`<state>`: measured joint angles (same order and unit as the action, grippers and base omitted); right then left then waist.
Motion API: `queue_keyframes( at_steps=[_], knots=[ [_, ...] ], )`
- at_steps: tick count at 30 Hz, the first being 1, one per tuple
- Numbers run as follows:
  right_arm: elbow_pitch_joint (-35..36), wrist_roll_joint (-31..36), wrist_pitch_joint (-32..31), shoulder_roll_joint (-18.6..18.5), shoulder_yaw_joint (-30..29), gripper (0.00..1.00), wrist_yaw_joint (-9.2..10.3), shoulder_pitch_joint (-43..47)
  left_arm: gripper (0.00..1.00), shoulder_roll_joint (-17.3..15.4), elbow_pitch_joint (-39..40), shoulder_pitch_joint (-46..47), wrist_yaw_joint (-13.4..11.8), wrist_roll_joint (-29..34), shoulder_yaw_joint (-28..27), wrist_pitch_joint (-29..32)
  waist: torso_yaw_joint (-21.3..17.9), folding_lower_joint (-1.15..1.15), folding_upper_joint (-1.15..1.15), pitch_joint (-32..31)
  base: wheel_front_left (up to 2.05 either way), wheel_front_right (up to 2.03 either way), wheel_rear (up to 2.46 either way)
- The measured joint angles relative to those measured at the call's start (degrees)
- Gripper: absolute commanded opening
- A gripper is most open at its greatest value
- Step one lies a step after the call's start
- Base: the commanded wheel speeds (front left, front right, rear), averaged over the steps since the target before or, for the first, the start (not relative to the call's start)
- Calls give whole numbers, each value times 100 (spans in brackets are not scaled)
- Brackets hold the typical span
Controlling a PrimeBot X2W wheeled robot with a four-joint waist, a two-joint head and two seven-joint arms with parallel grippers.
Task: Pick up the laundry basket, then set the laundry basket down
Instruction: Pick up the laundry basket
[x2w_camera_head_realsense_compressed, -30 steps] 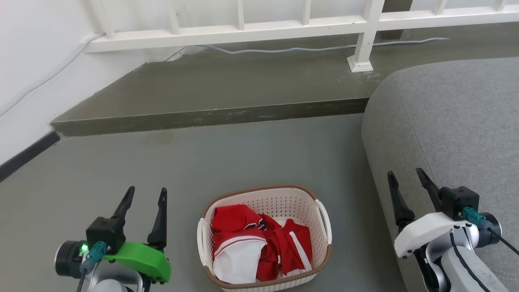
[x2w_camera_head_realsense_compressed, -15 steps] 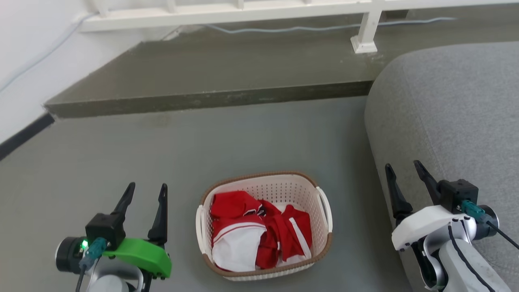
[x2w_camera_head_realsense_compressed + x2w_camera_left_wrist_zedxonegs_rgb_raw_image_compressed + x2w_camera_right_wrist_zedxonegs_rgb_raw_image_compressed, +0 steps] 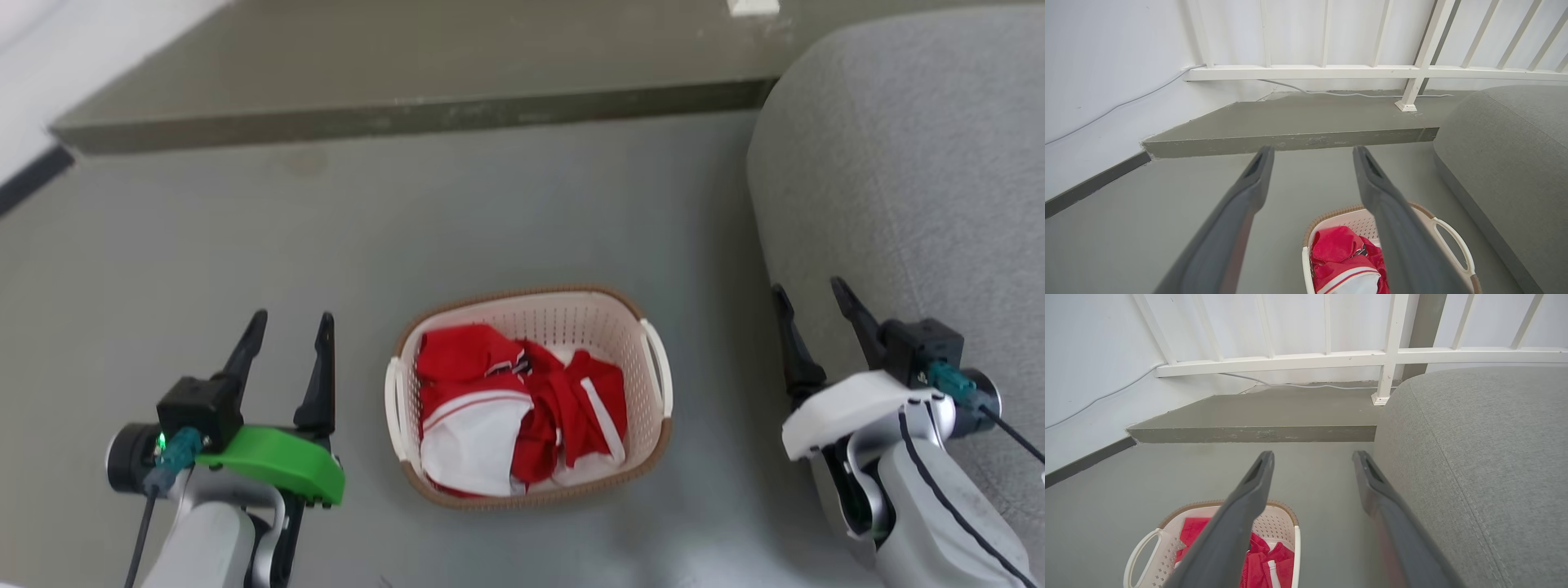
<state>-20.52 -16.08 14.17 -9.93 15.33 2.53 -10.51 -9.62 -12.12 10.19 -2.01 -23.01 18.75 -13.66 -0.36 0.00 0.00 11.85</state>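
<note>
The laundry basket [image 3: 571, 322], cream-white and perforated with a brown rim, stands on the grey floor between my two arms, holding red and white clothes [image 3: 506, 408]. White handles show on its left [image 3: 393, 408] and right [image 3: 660, 367] sides. My left gripper [image 3: 290, 318] hovers open to the basket's left, apart from it. Open as well, my right gripper [image 3: 810, 290] hangs to the basket's right, in front of the grey sofa. The basket [image 3: 1447, 234] appears low in the left wrist view behind my open gripper [image 3: 1312, 152], and the basket [image 3: 1163, 543] also lies below my right gripper [image 3: 1312, 456].
A grey sofa [image 3: 898, 163] rises close on the right. A raised concrete step [image 3: 408, 114] runs across the far side, with a white railing [image 3: 1331, 72] and a thin cable [image 3: 1331, 93] above it. A white wall with dark skirting [image 3: 33, 171] stands at the left.
The head camera has tilted downward, so the whole scene has shifted up the picture and the railing has left it. The basket and both open grippers keep their places relative to each other.
</note>
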Motion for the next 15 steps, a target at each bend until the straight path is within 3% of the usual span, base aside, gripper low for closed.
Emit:
queue_keyframes(
  at_steps=[15],
  knots=[
    [-229,115,1,83,21,100,-62,-904,100,102,-303,867,114,-62,-57,53,34,0,0,1139,0,0,0]
  ],
)
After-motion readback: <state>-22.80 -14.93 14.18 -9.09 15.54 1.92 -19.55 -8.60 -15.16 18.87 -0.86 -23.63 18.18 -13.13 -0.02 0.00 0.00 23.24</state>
